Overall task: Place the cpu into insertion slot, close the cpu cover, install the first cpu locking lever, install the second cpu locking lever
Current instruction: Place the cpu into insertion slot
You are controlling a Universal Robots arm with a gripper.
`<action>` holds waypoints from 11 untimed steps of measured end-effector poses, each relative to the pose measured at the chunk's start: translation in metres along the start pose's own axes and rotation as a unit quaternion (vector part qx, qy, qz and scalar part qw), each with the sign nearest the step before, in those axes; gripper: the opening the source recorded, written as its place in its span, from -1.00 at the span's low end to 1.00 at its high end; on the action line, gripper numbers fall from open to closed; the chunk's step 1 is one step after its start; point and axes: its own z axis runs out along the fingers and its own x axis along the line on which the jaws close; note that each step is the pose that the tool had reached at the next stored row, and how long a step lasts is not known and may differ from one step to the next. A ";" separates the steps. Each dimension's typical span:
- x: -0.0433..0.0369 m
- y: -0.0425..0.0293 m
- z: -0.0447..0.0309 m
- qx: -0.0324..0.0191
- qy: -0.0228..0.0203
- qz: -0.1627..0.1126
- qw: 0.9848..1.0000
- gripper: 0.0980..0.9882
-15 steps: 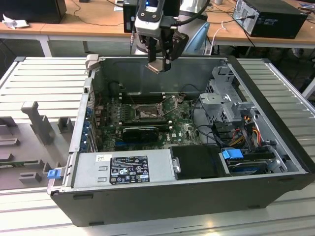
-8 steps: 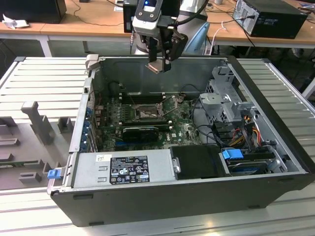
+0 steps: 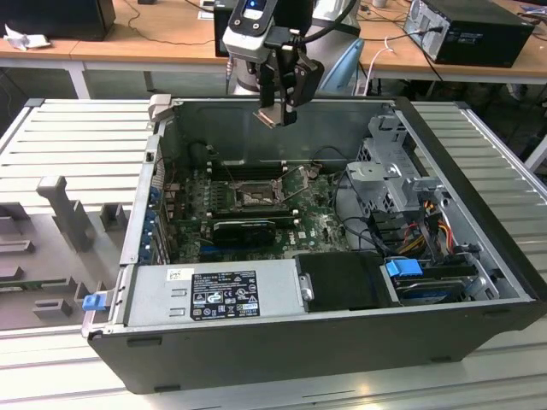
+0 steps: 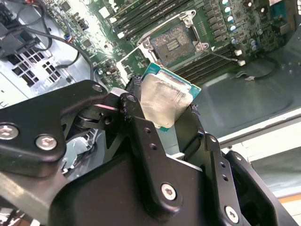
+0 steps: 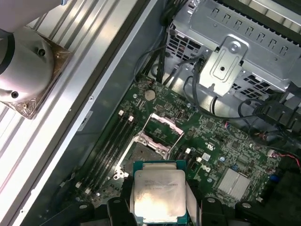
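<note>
- Gripper point(image 4: 164, 110) is clenched on cpu point(image 4: 168, 100), held above the case's point(image 3: 342, 342) far edge.
- Insertion slot point(image 4: 172, 42) is seen empty, mid-motherboard point(image 3: 316, 218); cpu cover point(image 5: 162, 128) is raised.
- All four steps are judged outstanding.

One open dark-grey metal computer case point(image 3: 282, 342), and inside it just one square metal-rimmed insertion slot point(image 3: 254, 196), two banks of long black memory slots point(image 4: 143, 14) point(image 4: 211, 59) and one silver labelled power-supply box point(image 3: 214, 295) at the near side. Two bright blue plastic tabs point(image 3: 94, 301) point(image 3: 403, 267), near left and near right. Up top, one black gripper point(image 3: 279, 115) and one small square silver-topped cpu point(image 5: 159, 195); far back, two black boxes point(image 3: 55, 17) point(image 3: 470, 30), left and right.
</note>
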 end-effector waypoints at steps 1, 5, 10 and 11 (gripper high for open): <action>0.0000 0.0000 0.0000 0.000 0.000 0.004 1.000 -0.03; 0.0000 0.0000 0.0000 -0.001 -0.002 0.026 1.000 -0.03; 0.0000 0.0000 0.0000 -0.001 -0.005 0.059 0.998 -0.03; 0.0000 0.0000 0.0000 -0.001 -0.006 0.063 0.998 -0.03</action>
